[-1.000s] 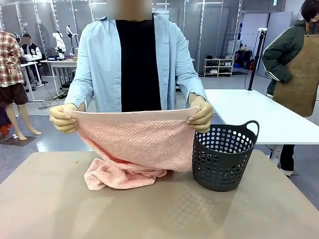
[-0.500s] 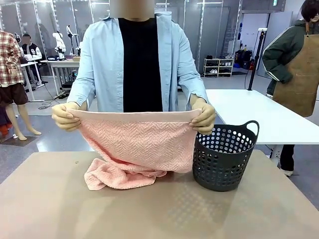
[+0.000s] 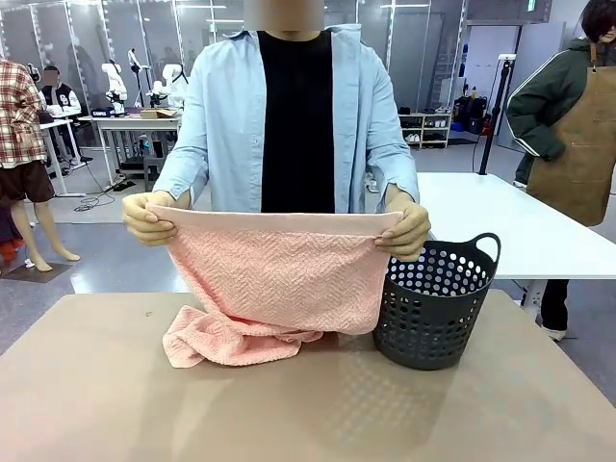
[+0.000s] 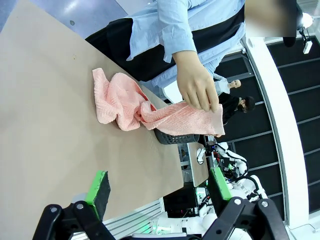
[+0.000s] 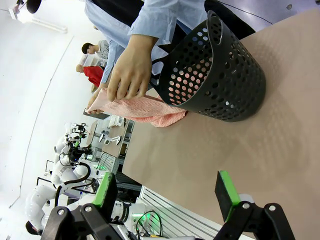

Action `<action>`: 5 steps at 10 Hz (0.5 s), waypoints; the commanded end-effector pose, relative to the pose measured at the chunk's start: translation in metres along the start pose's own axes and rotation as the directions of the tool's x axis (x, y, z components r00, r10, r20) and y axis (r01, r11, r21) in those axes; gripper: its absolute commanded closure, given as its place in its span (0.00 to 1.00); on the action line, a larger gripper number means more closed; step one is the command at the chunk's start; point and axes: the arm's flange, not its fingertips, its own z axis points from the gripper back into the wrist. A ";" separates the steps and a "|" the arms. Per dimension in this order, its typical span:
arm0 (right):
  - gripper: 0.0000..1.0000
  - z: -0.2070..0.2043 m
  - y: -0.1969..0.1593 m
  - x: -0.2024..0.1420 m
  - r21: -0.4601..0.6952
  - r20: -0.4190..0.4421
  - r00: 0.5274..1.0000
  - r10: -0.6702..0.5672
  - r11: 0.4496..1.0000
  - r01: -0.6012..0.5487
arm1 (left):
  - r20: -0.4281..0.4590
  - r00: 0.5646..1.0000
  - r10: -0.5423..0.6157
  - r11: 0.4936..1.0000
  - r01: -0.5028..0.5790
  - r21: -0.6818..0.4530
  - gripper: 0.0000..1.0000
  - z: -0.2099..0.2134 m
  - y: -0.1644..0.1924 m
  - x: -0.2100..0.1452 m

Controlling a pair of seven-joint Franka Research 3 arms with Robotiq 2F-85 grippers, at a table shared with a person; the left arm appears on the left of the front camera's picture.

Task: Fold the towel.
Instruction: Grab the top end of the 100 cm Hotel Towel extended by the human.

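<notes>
A person at the far side holds the pale pink towel [image 3: 274, 279] up by its top edge with both hands; its lower part lies bunched on the table. The towel [image 4: 125, 102] trails from the table up to a hand in the left wrist view, and the towel [image 5: 145, 110] hangs from a hand beside the basket in the right wrist view. My left gripper [image 4: 160, 187] is open, well back from the cloth over bare tabletop. My right gripper [image 5: 167, 187] is open too, short of the basket, nothing between its fingers.
A dark grey perforated basket [image 3: 433, 303] stands upright on the tan table [image 3: 308, 404], right of the towel and touching it. The basket [image 5: 212, 70] looms close in the right wrist view. A white table and another person stand behind at the right.
The person has shifted to the right and lifted the towel's top edge slightly, stretching it between both hands. Neither gripper has changed.
</notes>
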 end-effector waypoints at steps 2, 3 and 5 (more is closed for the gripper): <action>0.00 0.000 -0.001 0.002 0.011 0.011 1.000 0.010 1.000 -0.010 | -0.002 1.000 -0.003 1.000 0.002 -0.012 0.00 0.000 0.000 0.000; 0.00 0.000 -0.001 0.002 0.011 0.011 1.000 0.010 1.000 -0.010 | -0.002 1.000 -0.003 1.000 0.002 -0.012 0.00 0.000 0.000 0.000; 0.00 0.000 -0.001 0.002 0.011 0.011 1.000 0.010 1.000 -0.010 | -0.002 1.000 -0.003 1.000 0.002 -0.012 0.00 0.000 0.000 0.000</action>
